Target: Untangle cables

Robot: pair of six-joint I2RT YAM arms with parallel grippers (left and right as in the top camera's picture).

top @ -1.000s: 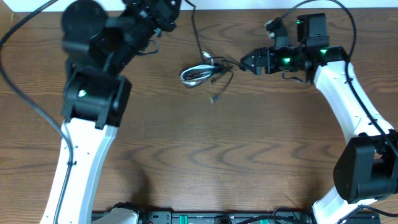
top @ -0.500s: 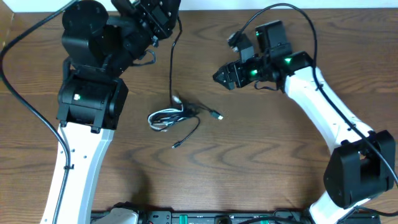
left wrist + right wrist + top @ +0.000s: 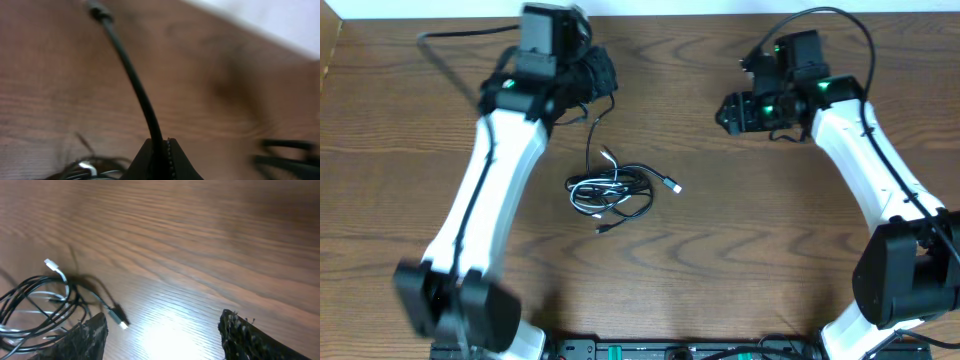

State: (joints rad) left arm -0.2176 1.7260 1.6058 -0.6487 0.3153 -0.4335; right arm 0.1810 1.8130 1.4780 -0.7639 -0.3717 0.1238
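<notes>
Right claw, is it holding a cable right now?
No, the right claw is open and empty; the cables lie loose on the table.

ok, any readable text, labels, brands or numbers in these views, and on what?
No text reads in any view.
cables: no print or brand visible on the cords or plugs.
equipment strip at the overhead view's bottom edge: any markings too small to read.

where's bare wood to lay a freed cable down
The brown wooden table is bare between the tangle of thin black and white cables and its near edge, and between that tangle and the open right gripper. Crowded: the tangle itself and the black strand running up to the left gripper, shut on it.
</notes>
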